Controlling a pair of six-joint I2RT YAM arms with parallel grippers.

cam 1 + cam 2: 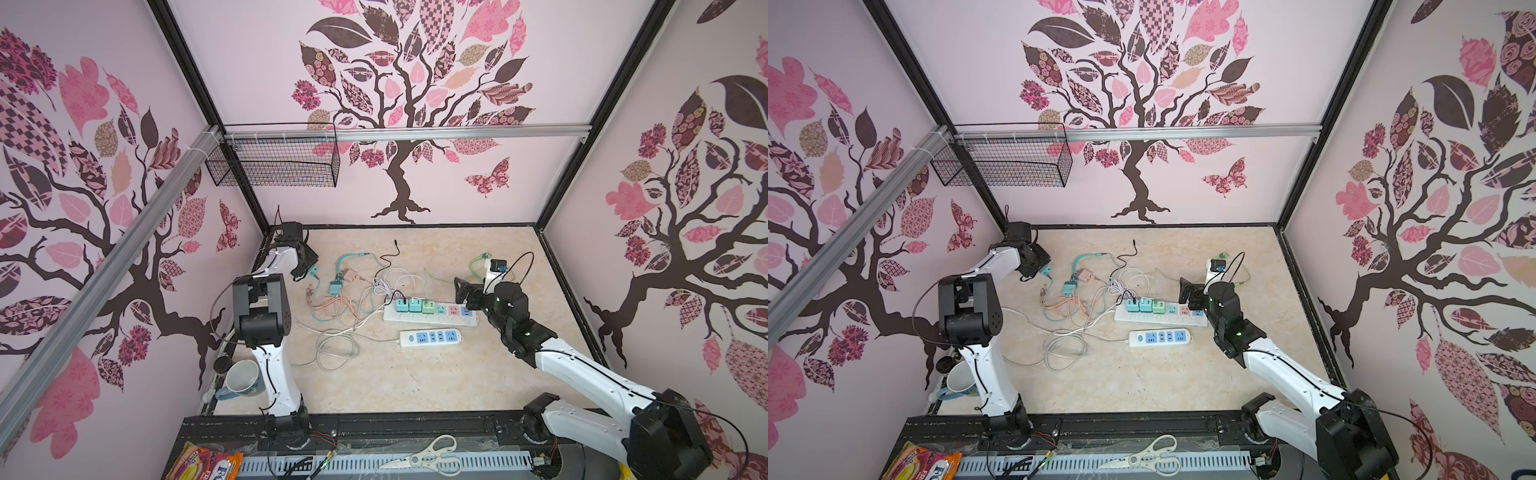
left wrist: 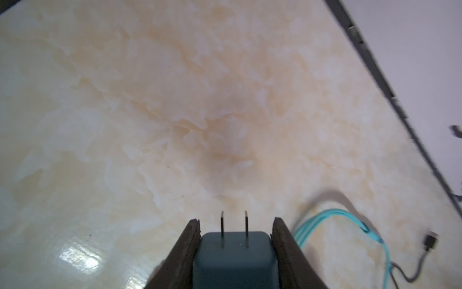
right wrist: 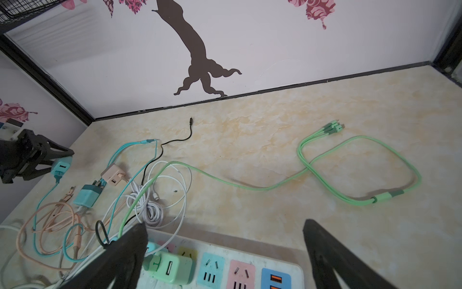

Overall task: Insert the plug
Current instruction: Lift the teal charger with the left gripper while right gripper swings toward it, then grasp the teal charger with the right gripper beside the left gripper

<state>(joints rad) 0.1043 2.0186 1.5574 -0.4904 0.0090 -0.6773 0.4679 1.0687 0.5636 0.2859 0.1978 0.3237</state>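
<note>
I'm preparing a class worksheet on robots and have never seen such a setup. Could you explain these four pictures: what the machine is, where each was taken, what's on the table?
Two white robot arms work at a marble-patterned table. Two pictures look down on everything from overhead; two come from cameras on the arms' wrists. On the table lie tangled cables, loose chargers, a short power strip and a longer strip carrying three more. The left hand grips a teal plug, prongs forward. The right hand is open and empty near the longer strip.
</note>
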